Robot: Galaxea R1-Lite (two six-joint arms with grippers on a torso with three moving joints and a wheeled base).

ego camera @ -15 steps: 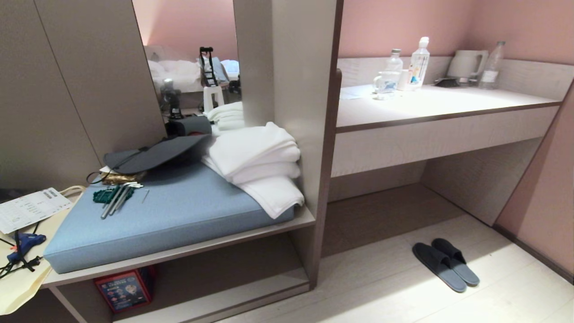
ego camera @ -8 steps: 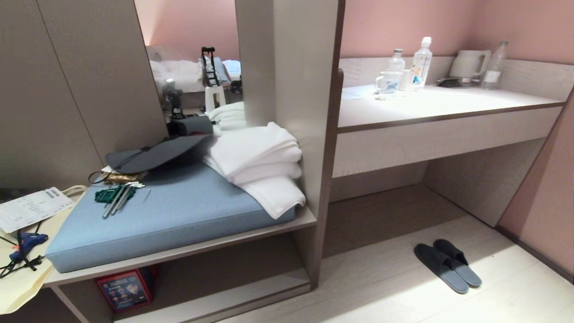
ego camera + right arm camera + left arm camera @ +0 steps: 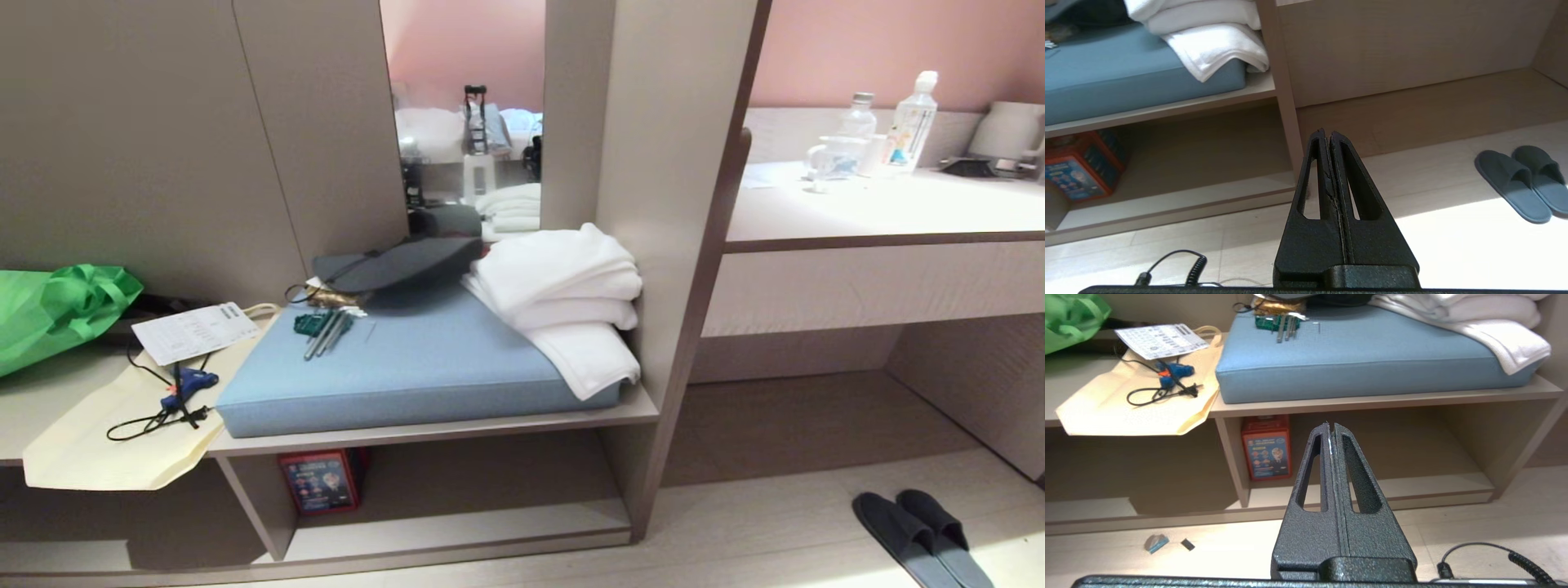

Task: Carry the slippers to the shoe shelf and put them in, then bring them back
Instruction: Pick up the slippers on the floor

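Nearest, left gripper (image 3: 1332, 425) pressed fully closed, gripping nothing, aimed mostly down in front of the shoe shelf (image 3: 1372, 449). Right gripper (image 3: 1327, 132) likewise clamped together and empty, pointing at the upright panel (image 3: 1286, 106) beside that cubby. Out on the pale floor (image 3: 775, 523), slippers (image 3: 922, 535) side by side, touching, well apart from the shelf, in front of the desk recess (image 3: 816, 408). Inside the cubby, at its left end, a red box (image 3: 318, 482). Above, blue seat cushion (image 3: 424, 367) bearing folded white towels (image 3: 563, 302).
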